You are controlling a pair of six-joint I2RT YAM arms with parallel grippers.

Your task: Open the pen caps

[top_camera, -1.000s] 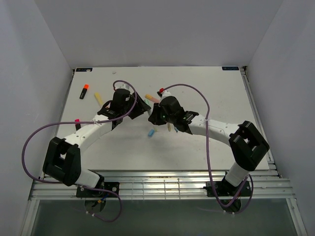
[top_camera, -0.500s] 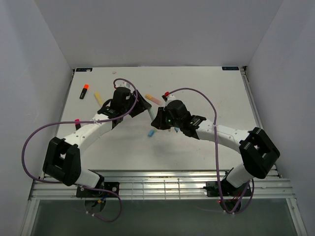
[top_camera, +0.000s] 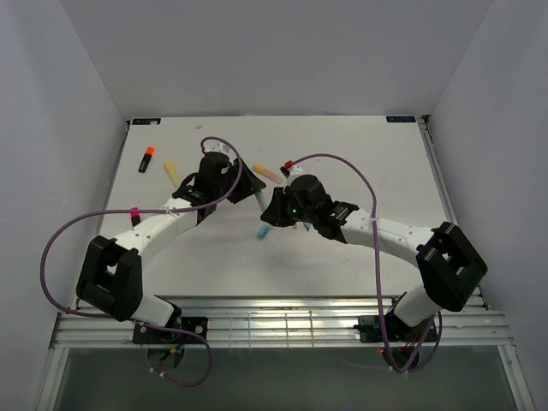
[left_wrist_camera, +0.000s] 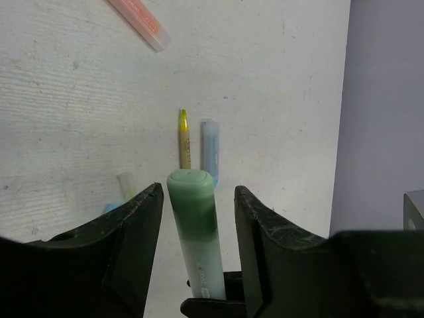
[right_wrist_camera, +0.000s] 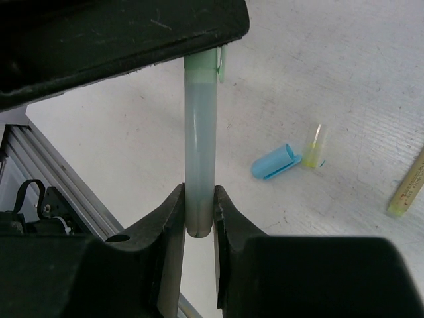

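A pale green pen (right_wrist_camera: 199,165) hangs in the air between the two grippers (top_camera: 259,199). My right gripper (right_wrist_camera: 199,218) is shut on the lower end of its body. Its darker green cap (left_wrist_camera: 191,199) sits between the fingers of my left gripper (left_wrist_camera: 196,212), which is open, with a gap showing on each side of the cap. In the top view the left gripper (top_camera: 247,184) and right gripper (top_camera: 274,205) meet near the table's middle. A loose blue cap (right_wrist_camera: 275,162) lies on the table below them (top_camera: 264,231).
A pink pen (top_camera: 267,172) lies behind the grippers. A black marker with an orange end (top_camera: 146,158) and a yellow pen (top_camera: 171,171) lie at the far left. A thin yellow pen (left_wrist_camera: 184,139), a blue piece (left_wrist_camera: 210,149) and a yellowish piece (right_wrist_camera: 315,149) lie under the arms.
The right arm has swung its elbow out to the right and its gripper has shifted slightly. The left arm has barely moved, and its jaws narrowed a little.
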